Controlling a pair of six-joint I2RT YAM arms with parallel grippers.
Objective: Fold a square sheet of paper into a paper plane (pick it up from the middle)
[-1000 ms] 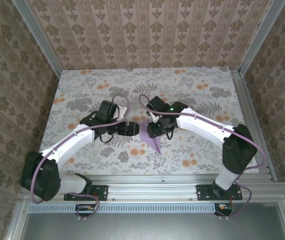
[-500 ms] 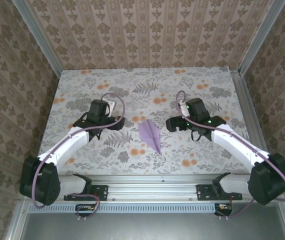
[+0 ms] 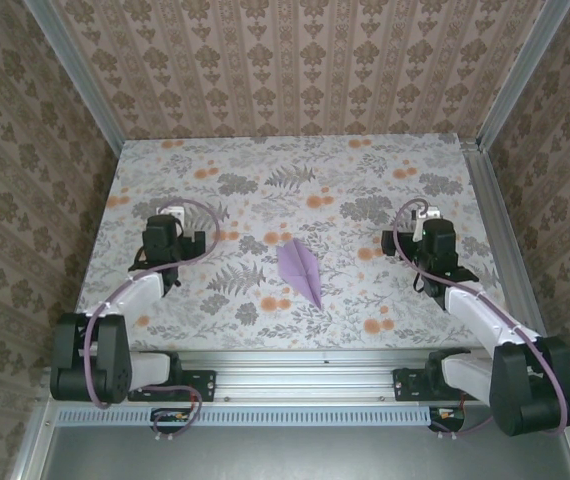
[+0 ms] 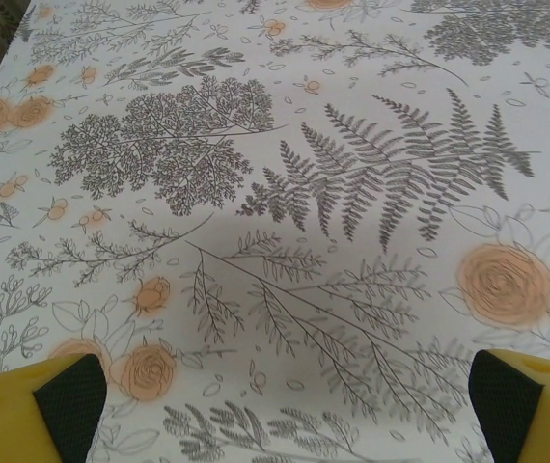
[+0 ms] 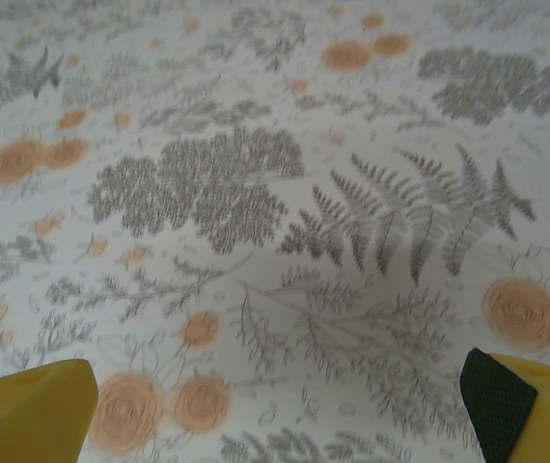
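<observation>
1. Brown patterned walls are standing around the bench on three sides, and its grey-and-orange floral cover is lying flat.
2. On the left, the left gripper is hanging over the bench near the left edge, well apart from the paper. In the left wrist view its yellow fingers are sitting at the two bottom corners with bare floral bench between them. So the jaws are standing wide apart and are holding nothing.
3. In the middle, the paper plane is lying flat on the bench, between the two arms and touching neither of them. It is showing as a slim lilac dart with a crease along its length. Its sharper tip seems to be pointing toward the near edge and a little to the right.
4. On the right, the right gripper is hanging near the right edge, also well apart from the plane. In the right wrist view its fingers are sitting at the bottom corners in the same way, wide apart and empty.
5. I am judging that the folding is finished, because the paper is already looking like a complete dart and both arms are keeping clear of it.
6. The next move is probably asking for nothing more than parking the arms. If one more press on the crease is wanted, a gripper must be coming down gently over the middle, because such thin paper is likely to slide.
</observation>
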